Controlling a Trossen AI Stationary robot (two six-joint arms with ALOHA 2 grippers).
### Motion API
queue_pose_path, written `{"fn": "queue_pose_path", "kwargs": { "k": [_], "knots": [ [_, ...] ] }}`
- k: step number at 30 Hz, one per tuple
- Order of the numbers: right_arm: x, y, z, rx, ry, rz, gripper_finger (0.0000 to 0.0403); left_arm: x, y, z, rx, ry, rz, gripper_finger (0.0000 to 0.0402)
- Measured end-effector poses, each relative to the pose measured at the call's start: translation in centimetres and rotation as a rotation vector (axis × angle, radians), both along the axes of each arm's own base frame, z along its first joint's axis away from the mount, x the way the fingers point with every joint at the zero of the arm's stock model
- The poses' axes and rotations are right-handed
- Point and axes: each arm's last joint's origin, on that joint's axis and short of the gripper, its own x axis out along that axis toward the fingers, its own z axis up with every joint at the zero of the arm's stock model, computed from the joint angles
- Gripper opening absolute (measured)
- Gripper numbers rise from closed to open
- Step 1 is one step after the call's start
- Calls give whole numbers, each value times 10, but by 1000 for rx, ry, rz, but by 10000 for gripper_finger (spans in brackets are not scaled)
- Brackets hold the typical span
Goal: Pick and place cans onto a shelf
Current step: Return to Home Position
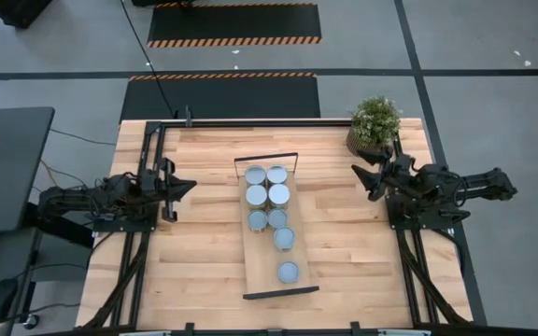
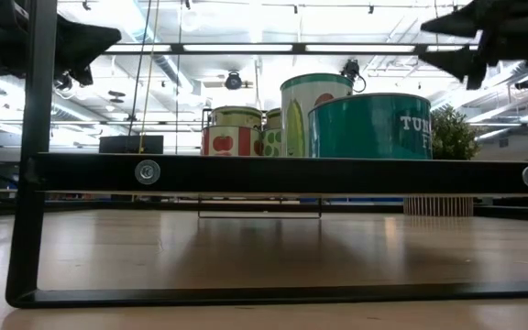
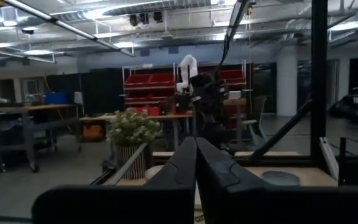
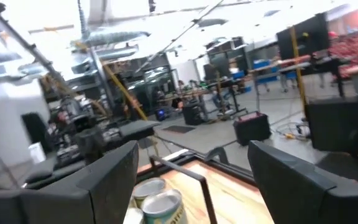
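The shelf (image 1: 267,257), a long narrow light-wood board with black end bars, lies in the middle of the table. Several cans (image 1: 279,194) with silvery-blue tops stand on it, most at its far end and one (image 1: 289,272) alone near its near end. In the low view the cans (image 2: 369,124) show above the shelf's black end bar (image 2: 291,172). My left gripper (image 1: 191,186) hovers shut at the table's left side, pointing at the shelf, with its fingers (image 3: 196,149) together. My right gripper (image 1: 361,181) hovers open at the right side. Its fingers (image 4: 114,171) stand apart, with cans (image 4: 160,202) beyond them.
A potted green plant (image 1: 375,121) stands at the table's far right corner, just behind my right arm. A black rail (image 1: 250,121) runs along the far edge. A dark desk (image 1: 7,159) stands beyond the table's left edge. Bare wood lies either side of the shelf.
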Motion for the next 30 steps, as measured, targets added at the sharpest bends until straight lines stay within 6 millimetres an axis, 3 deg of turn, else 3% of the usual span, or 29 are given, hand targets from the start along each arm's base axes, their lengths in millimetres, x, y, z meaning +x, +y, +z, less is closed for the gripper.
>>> {"fn": "queue_pose_path", "kwargs": {
  "k": [10, 17, 30],
  "knots": [
    [3, -3, -37, 108, -27, -121, 309, 1, 0, -4, -140, 23, -40, 29],
    [2, -6, -38, 111, -8, -208, 309, 1, 0, -4, -141, 22, -38, 24],
    [2, -6, -38, 100, -3, -208, 309, 1, 0, -4, -141, 22, -38, 24]
  ]
}}
